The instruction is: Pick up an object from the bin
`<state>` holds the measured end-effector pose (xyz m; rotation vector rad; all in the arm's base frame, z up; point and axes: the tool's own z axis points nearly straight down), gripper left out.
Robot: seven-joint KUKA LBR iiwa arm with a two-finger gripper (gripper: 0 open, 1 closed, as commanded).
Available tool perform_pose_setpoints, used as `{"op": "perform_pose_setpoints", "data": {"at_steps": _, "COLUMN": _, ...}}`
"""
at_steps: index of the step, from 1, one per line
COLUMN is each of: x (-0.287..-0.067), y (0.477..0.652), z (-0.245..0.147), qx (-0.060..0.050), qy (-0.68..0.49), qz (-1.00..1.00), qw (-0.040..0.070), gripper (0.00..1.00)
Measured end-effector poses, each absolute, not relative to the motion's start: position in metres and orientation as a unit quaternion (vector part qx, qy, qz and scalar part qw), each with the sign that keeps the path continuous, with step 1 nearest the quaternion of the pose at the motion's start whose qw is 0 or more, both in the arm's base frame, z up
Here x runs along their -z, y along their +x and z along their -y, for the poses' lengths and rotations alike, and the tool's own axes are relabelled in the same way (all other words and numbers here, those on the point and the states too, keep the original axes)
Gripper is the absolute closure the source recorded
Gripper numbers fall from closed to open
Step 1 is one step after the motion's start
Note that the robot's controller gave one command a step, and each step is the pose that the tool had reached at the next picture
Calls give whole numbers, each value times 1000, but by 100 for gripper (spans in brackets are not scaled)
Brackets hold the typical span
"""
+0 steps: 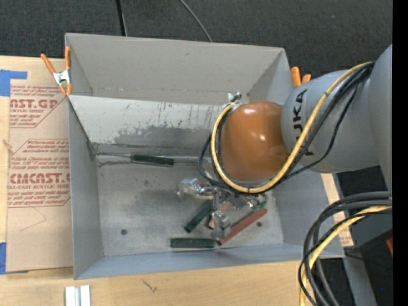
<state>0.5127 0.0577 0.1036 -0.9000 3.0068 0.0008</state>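
Hidden: from my remote seat, the glossy orange dome cover (252,142) on the wrist blocks most of the gripper (220,214). Only bits of pale metal show beneath the dome's lower edge.
Gripper state: spread or pressed together, I cannot tell, nor whether it pinches anything.
Gripper place: low in the front right part of the grey sheet-metal bin (127,113), over a small heap of loose things.
Nearest things: a slim dark green stick (197,219) lies tilted, its upper end running in under the gripper. Just to the right lies a slim red stick (247,223), also slanted, its upper end towards the bin's right wall.
Also in the heap: a crumpled, shiny silvery scrap (190,187), just left of the gripper. What it is I cannot make out.
Front of floor: a second dark green stick (191,242) lies flat along the front wall, its right end close to the red stick's lower end.
Back of floor: a third dark green stick (153,160), well apart from the heap, lies along the foot of the sloping back wall.
Cables: a yellow and black cable bundle (215,146) loops round the dome's left side.
Arm: a smooth, rounded, pale grey casing (357,126), cut off at the view's right.
Bin surface: dull, scuffed metal, with dark smears on the sloping wall and the floor.
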Motion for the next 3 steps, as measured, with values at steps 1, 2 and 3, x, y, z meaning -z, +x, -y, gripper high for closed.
{"op": "perform_pose_setpoints", "data": {"at_steps": 1, "x": -73, "y": 538, "z": -19, "qx": 0, "qy": -344, "qz": -939, "qw": 1, "gripper": 0}}
{"op": "perform_pose_setpoints", "data": {"at_steps": 2, "x": -70, "y": 550, "z": -3, "qx": -1, "qy": -418, "qz": -908, "qw": 1, "gripper": 100}}
{"op": "perform_pose_setpoints", "data": {"at_steps": 3, "x": -70, "y": 550, "z": -3, "qx": -1, "qy": -419, "qz": -908, "qw": 1, "gripper": 100}}
